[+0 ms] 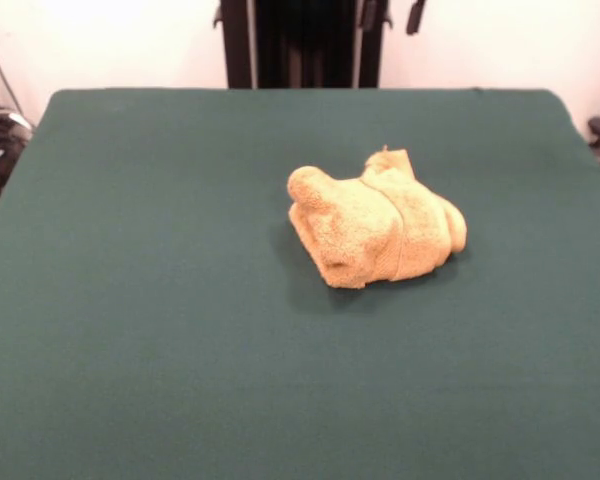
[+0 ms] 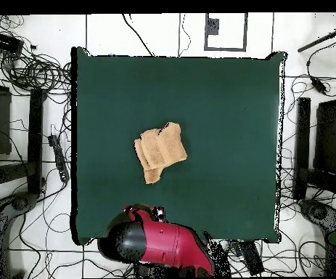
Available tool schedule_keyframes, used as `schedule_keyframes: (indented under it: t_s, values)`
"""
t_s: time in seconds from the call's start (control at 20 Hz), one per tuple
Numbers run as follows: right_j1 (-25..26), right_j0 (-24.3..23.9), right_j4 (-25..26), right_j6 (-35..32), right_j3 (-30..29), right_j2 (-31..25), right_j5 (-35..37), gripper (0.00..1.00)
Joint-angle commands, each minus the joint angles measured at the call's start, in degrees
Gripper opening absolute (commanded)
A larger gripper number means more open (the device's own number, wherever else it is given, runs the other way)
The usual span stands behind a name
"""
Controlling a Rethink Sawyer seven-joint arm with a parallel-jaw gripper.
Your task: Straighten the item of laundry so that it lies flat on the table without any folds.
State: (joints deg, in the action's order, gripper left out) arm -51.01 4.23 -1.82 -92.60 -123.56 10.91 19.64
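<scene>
Overhead view showed the red arm (image 2: 163, 243) drawn back over the worktop's (image 2: 228, 182) edge nearest the robot base, bulky red-and-black housing hiding whatever sat under it. Jaws: wide open, nothing seen held or touched. The arm was well apart from the towel (image 2: 160, 151), with bare green cloth between them.

The towel lay bunched near the middle of the worktop (image 1: 130, 330), a little toward the robot's side in the overhead view. It was crumpled, not flat: front view showed the towel (image 1: 375, 222) heaped in rolled folds, a rounded lump at picture-left, a thicker fold across the middle, one corner poking up at the far side.

Open room on all sides of the towel; no worktop edge close to it. Front view gave dark pedestal parts and the gripper's two open fingertips at the top edge. Cables and dark equipment lay on the floor around the worktop, off the cloth.
</scene>
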Motion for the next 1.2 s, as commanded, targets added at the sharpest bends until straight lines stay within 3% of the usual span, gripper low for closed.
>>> schedule_keyframes:
  t_s: [0.05,0.6,1.2]
  values:
    - [2.76,-0.73,-2.81,-11.77,-1.24,-7.06,-5.95,1.0]
    - [5.39,-2.12,-1.8,-10.56,-0.9,-8.43,-9.31,1.0]
    - [9.07,-0.08,-1.33,-10.32,3.91,-6.64,-10.28,1.0]
